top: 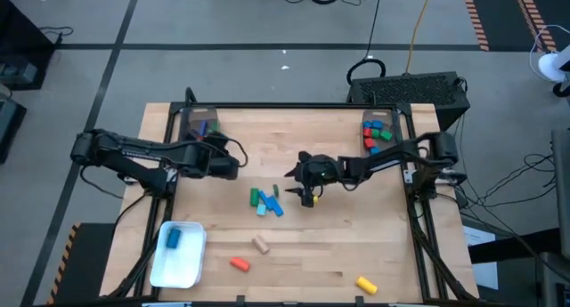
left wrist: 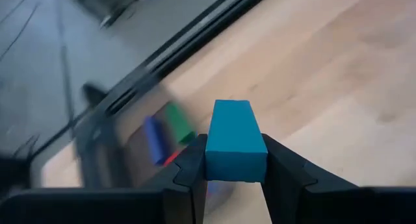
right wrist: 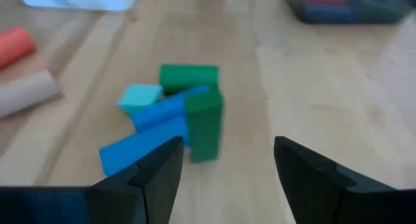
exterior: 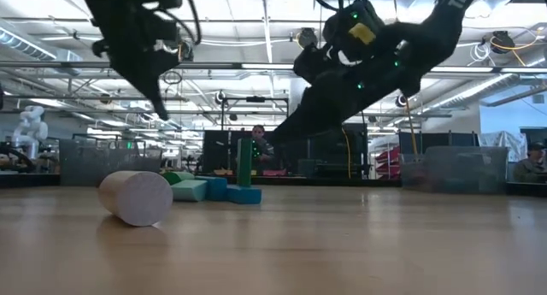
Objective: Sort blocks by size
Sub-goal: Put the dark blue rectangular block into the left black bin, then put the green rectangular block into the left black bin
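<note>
In the high view, a white tray (top: 178, 258) sits at lower left with a light blue block (top: 173, 238) in it. Above it the left gripper (left wrist: 235, 178) hangs near the upper-left corner of the table (top: 303, 262), beside a clear bin (top: 200, 122) that holds a few blocks. Its wrist view shows the fingers (left wrist: 188, 175) clamped on the sides of a blue bar (left wrist: 234, 141), with most of the bar's length poking out in front.

At centre, the pile (top: 265, 200) of green and blue blocks lies on the bare wood. Below it are an orange cylinder (top: 239, 264) and a tan cylinder (top: 261, 245), and a yellow block (top: 366, 284) lies toward the lower right. The low view shows one green bar (exterior: 245, 161) standing upright in the pile.

Just right of the pile hovers the right gripper (right wrist: 227, 162), its fingers spread apart and empty, pointing at the cluster. At upper right a second bin (top: 378, 133) holds red, green and blue blocks.

The blocks look light, stiff and smooth, so they should slide or topple at a nudge; the upright green bar seems the likeliest to tip. A bar is probably best pinched across its narrow width near the middle, on two flat faces. The cylinders could roll, so I would grip them across the round sides, or by the flat ends.
</note>
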